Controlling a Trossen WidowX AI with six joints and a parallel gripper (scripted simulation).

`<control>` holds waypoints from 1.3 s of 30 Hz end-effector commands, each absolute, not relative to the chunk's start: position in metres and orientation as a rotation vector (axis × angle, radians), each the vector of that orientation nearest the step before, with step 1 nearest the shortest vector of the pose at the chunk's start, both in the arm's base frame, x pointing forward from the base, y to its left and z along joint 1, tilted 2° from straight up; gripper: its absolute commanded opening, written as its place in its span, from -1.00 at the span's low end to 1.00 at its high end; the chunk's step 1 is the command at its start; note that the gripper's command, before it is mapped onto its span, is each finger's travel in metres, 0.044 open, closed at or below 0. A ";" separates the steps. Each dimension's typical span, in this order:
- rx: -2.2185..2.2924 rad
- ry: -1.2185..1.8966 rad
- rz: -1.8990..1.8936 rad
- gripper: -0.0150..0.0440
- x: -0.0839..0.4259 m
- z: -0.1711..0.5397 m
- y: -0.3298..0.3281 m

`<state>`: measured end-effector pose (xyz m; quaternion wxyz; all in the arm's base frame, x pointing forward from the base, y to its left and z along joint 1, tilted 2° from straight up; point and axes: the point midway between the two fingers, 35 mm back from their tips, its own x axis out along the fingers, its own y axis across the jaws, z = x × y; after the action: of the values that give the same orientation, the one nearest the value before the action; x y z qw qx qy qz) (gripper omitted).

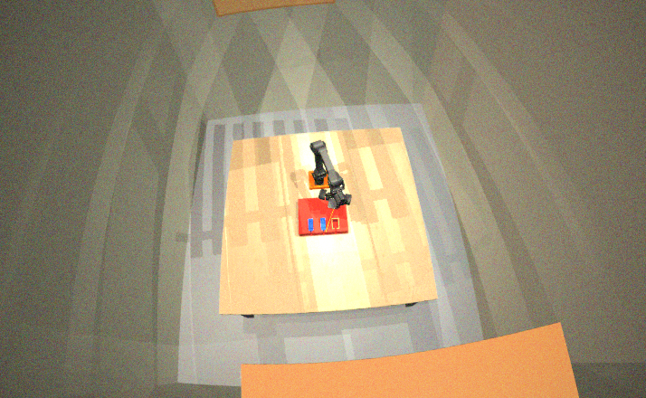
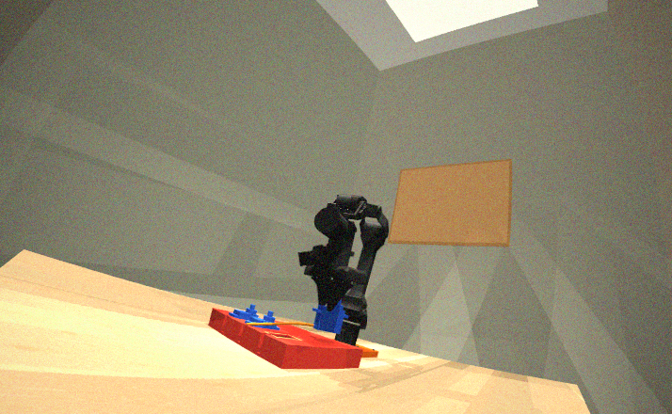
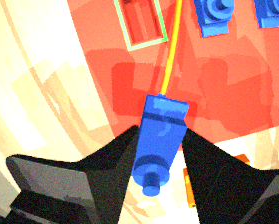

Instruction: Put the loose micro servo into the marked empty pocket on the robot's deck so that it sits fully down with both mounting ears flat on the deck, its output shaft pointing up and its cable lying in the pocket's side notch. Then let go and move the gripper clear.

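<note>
The loose blue micro servo (image 2: 328, 318) (image 3: 161, 131) is between the fingers of my gripper (image 2: 331, 304) (image 3: 160, 131), which is shut on it. It is held upright above the back part of the red deck (image 1: 310, 207) (image 2: 323, 355) (image 3: 230, 90), with its output shaft pointing up. Its yellow cable (image 2: 287, 324) (image 3: 172, 55) runs from the servo's end across the deck, toward the side with the seated servos. The marked empty pocket (image 1: 335, 222) (image 2: 282, 335) (image 3: 142, 22), with a pale outline, is apart from the held servo, farther from the arm's base.
Two blue servos sit in the deck beside the pocket: the nearer one (image 1: 323, 223) (image 3: 214, 17) and the farther one (image 1: 310, 224) (image 3: 271, 11). The arm's orange base plate (image 1: 312, 186) (image 2: 369, 351) lies behind the deck on the wooden table (image 1: 266, 267).
</note>
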<state>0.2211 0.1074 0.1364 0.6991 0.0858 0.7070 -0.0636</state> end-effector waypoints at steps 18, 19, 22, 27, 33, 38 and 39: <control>0.041 1.570 0.017 -0.49 0.225 0.139 0.102; 0.041 1.570 0.017 -0.49 0.225 0.139 0.102; 0.041 1.570 0.017 -0.49 0.229 0.139 0.102; 0.041 1.569 0.017 -0.49 0.248 0.139 0.104; 0.041 1.567 0.018 -0.49 0.272 0.140 0.106; 0.041 1.566 0.018 -0.49 0.292 0.140 0.107; 0.041 1.565 0.018 -0.49 0.296 0.140 0.108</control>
<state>0.2815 0.1062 0.1377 0.7060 0.0185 0.7080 0.0053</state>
